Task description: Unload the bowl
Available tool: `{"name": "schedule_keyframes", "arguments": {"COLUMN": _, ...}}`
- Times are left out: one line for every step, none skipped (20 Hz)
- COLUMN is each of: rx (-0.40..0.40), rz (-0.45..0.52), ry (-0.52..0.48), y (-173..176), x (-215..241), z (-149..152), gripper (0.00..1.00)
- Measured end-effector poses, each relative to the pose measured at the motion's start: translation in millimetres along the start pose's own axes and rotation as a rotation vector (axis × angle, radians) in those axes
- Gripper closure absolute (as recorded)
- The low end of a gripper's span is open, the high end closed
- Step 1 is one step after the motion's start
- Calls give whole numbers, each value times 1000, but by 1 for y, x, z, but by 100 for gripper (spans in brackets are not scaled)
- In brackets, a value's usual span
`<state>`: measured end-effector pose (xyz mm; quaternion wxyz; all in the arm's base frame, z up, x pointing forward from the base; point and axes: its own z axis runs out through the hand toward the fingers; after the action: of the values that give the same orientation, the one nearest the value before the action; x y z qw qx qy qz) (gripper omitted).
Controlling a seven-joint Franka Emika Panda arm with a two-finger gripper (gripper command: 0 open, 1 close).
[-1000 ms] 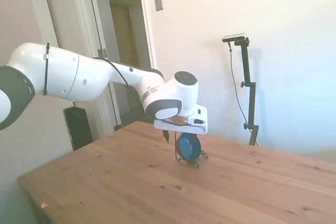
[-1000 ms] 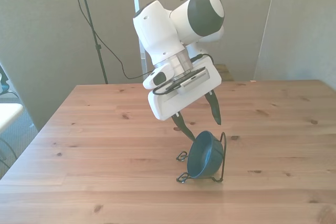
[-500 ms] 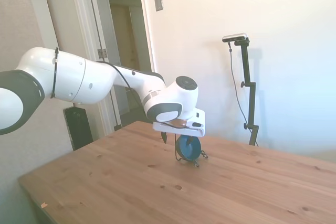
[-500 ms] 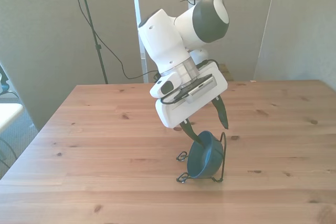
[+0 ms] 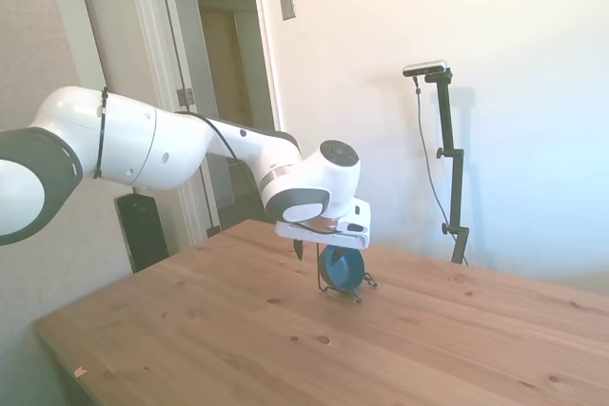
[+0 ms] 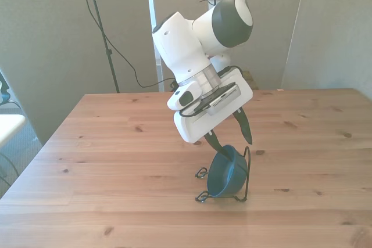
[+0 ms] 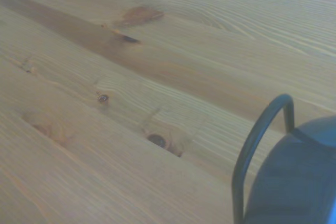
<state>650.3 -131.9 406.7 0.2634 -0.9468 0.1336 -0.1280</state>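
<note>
Dark, tapered fingers of my pincer (image 6: 228, 139) stand apart, splayed over the top edge of the bowl (image 6: 225, 172). In the front view one fingertip (image 6: 213, 145) sits at the bowl's upper rim on the front view's left, so close that I cannot tell whether it touches; the other finger hangs above the rim on the front view's right, clear of it. Nothing is clamped between them.

The bowl is small, round and plain, a smooth mid blue outside with a darker blue hollow. It is not lying flat: it stands on edge, tilted, propped in a thin black wire stand (image 6: 246, 173), with its mouth turned up and toward the front view's left. A wire hoop of the stand rises beside it on the front view's right, and the stand's small looped feet rest on the worktop (image 6: 104, 161). From the side view the bowl (image 5: 342, 269) shows as a blue disc right under the white pincer body, with the stand (image 5: 319, 273) showing as a thin upright wire beside it.

My wrist camera gives a close, soft look at the bowl's rounded blue wall (image 7: 294, 182) with a curved black wire (image 7: 252, 145) arching just beside it, over knotty, pale pine boards (image 7: 105, 77).

The stand and bowl sit near the middle of the worktop.
</note>
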Motion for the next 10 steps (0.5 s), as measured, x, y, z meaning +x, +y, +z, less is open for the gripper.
{"name": "schedule_keyframes", "arguments": {"rx": 4, "rz": 2, "ry": -5, "y": 2, "x": 0, "z": -1, "gripper": 100}}
{"name": "schedule_keyframes", "arguments": {"rx": 8, "rz": 3, "ry": -7, "y": 4, "x": 1, "z": -1, "gripper": 100}}
{"name": "schedule_keyframes", "arguments": {"rx": 12, "rz": 4, "ry": -9, "y": 6, "x": 2, "z": 0, "gripper": 100}}
{"name": "schedule_keyframes", "arguments": {"rx": 18, "rz": 5, "ry": -13, "y": 8, "x": 3, "z": 0, "gripper": 100}}
{"name": "schedule_keyframes", "arguments": {"rx": 23, "rz": 5, "ry": -16, "y": 10, "x": 4, "z": 1, "gripper": 100}}
{"name": "schedule_keyframes", "arguments": {"rx": 26, "rz": 6, "ry": -19, "y": 12, "x": 6, "z": 1, "gripper": 100}}
{"name": "schedule_keyframes", "arguments": {"rx": 28, "rz": 8, "ry": -22, "y": 13, "x": 7, "z": 1, "gripper": 100}}
{"name": "schedule_keyframes", "arguments": {"rx": 32, "rz": 9, "ry": -23, "y": 14, "x": 9, "z": 0, "gripper": 100}}
{"name": "schedule_keyframes", "arguments": {"rx": 36, "rz": 11, "ry": -26, "y": 16, "x": 11, "z": -1, "gripper": 100}}
{"name": "schedule_keyframes", "arguments": {"rx": 39, "rz": 12, "ry": -28, "y": 17, "x": 12, "z": -2, "gripper": 100}}
